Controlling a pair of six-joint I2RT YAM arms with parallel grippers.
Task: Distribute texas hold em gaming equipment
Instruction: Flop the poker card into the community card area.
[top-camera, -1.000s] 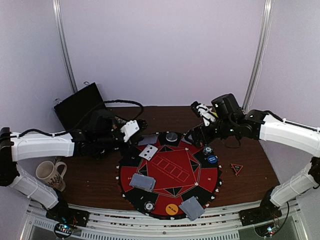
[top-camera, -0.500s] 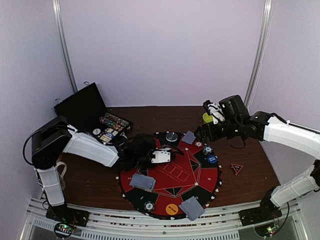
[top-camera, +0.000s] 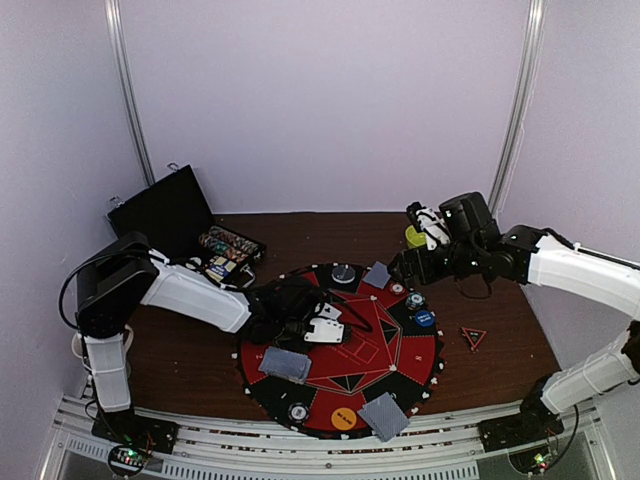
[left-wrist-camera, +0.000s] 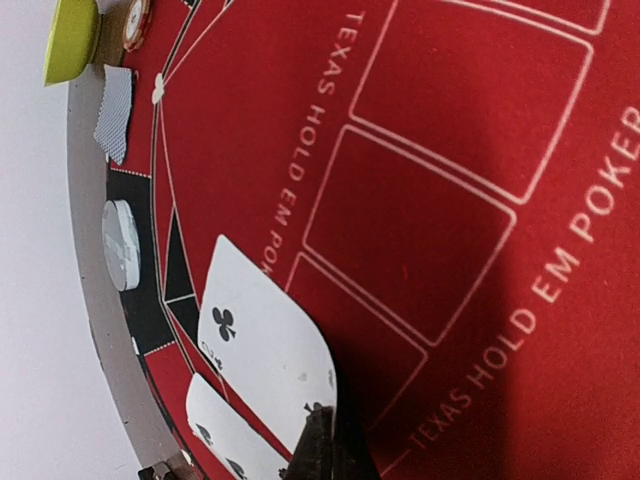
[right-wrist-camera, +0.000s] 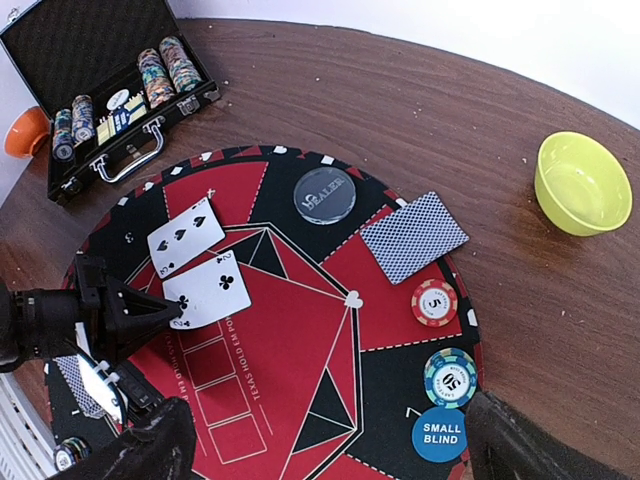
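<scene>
Club card pinched over the mat's centre

Left gripper is clamped on the near edge of a face-up club card. In its wrist view the dark fingertips meet at the card's corner. The card sits low over the red felt of the round mat, beside the printed row of card boxes. I cannot tell whether its free end touches the felt. A face-up spade card lies just beyond, the two meeting at one edge.

Right gripper is spread wide with nothing between the fingers, hanging above the mat's far right rim. Below it lie a face-down card with a grey-blue back and, just beside it, a clear dealer disc. Along the rim from there run a red-and-white chip, a teal-edged chip stack and a blue small-blind button.

On the near side of the mat are the left grey-backed cards and the near grey-backed cards. An orange button and another chip lie between them at the rim.

Off the mat, a lime-green bowl stands on the brown table at far right. An open black case with rows of chips is at far left, and a small red triangle lies at right.
</scene>
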